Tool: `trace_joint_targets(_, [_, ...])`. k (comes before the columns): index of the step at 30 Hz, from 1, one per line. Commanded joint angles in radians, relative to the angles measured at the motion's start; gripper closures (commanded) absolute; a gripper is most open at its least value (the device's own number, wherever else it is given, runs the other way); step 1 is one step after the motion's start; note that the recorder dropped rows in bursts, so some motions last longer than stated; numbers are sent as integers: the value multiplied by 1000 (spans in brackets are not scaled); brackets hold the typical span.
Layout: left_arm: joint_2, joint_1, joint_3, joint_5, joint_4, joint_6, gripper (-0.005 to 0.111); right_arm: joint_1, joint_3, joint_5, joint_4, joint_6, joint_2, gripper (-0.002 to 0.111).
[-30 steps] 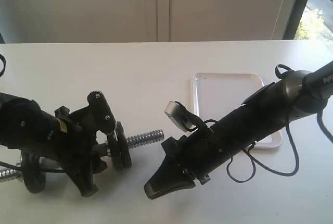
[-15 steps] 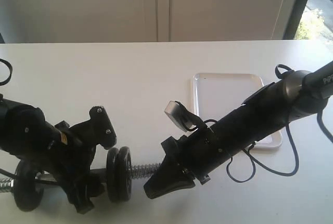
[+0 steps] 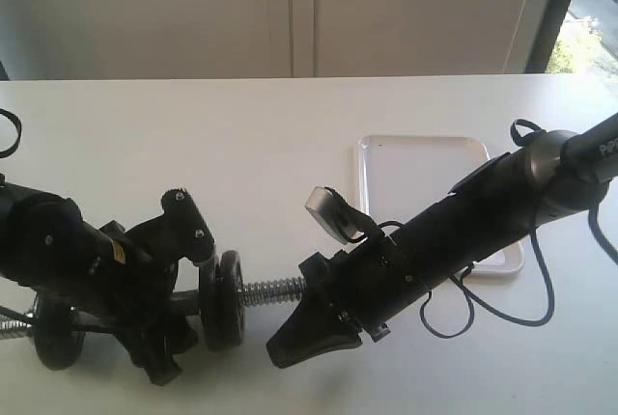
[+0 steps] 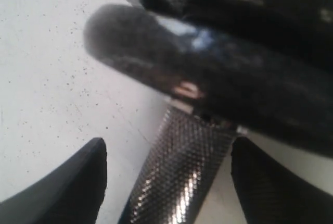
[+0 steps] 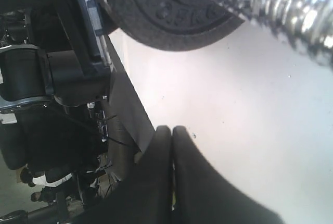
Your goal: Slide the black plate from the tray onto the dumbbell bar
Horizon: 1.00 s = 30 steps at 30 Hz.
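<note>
We look along the left gripper (image 4: 169,143) at the bar (image 4: 179,177), whose knurled, glinting grey middle runs up between two dark fingers (image 4: 67,187). One stands off the bar, with a strip of pale table showing between them. The other comes closer, its tip just beside the bar's edge. We cannot tell from here whether either presses on the steel. At the bar's far end sit black plates (image 4: 208,78), blurred and very near the lens. One rounded rim crosses the bar's end, and a second dark edge lies beyond it. The white table (image 4: 47,78), finely speckled, fills the rest.
</note>
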Motion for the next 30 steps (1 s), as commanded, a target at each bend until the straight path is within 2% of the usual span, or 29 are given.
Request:
trace_joint_targets(1, [-2, -2, 3, 9, -14, -11, 37, -5, -6, 10, 1, -4, -10, 108])
trace_joint_targets(30, [-2, -2, 1, -2, -7, -7, 37, -5, -6, 10, 1, -4, -10, 108])
